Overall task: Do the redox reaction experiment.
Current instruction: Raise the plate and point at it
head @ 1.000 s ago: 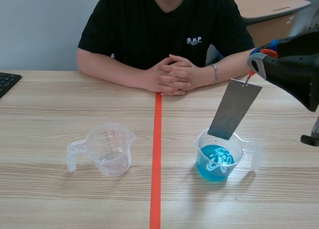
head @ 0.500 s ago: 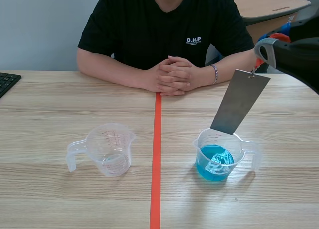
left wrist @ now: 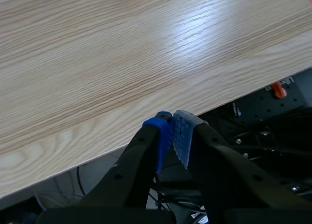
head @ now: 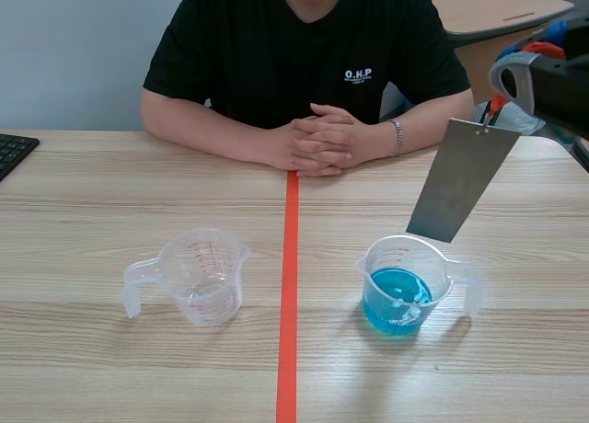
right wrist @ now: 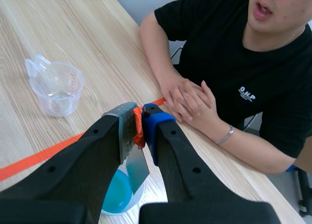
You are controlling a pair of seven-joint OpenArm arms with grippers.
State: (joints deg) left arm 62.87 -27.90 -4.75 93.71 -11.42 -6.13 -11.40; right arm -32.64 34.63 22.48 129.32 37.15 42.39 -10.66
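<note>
We see the right arm raised at the far right of the tabletop (head: 110,179), coming in high. Its tool (head: 498,103) is clamped on a small red tab (right wrist: 138,129) at the top of a grey metal plate (head: 463,179). The plate hangs tilted. Its lower end sits at the far rim of the cup of blue liquid (head: 379,250), above the liquid and not in it. An empty clear cup (head: 202,276) stands well apart on the other side of the red line. The left tool (left wrist: 171,131) is pressed closed on nothing, its pads meeting, and hangs low just past the tabletop's edge. Across from us a person rests clasped hands (head: 317,138) on the tabletop.
</note>
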